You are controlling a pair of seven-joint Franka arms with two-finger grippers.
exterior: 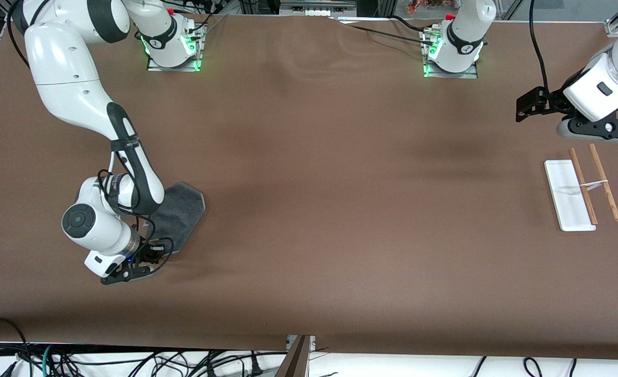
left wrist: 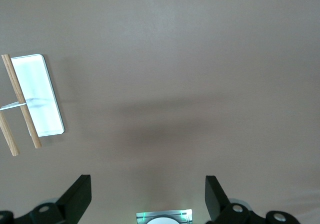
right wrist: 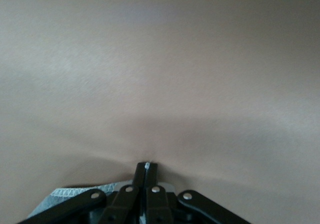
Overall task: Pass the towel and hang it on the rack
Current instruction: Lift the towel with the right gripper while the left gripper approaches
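Observation:
The dark grey towel point(exterior: 180, 209) lies flat on the brown table toward the right arm's end. My right gripper point(exterior: 154, 259) is down at the towel's edge nearest the front camera, shut on it. In the right wrist view its fingers point(right wrist: 147, 167) are pressed together with a speck of light trim between the tips, and the towel's trimmed edge point(right wrist: 70, 196) shows beneath them. The rack point(exterior: 584, 189), with a white base and two wooden rods, stands toward the left arm's end and also shows in the left wrist view point(left wrist: 37, 96). My left gripper point(exterior: 599, 137) point(left wrist: 148, 184) waits, open and empty, in the air over the table beside the rack.
The brown table cover point(exterior: 340, 209) fills most of the front view. The two arm bases point(exterior: 173, 47) point(exterior: 453, 50) stand at the edge farthest from the front camera. Cables hang below the table's near edge point(exterior: 131, 361).

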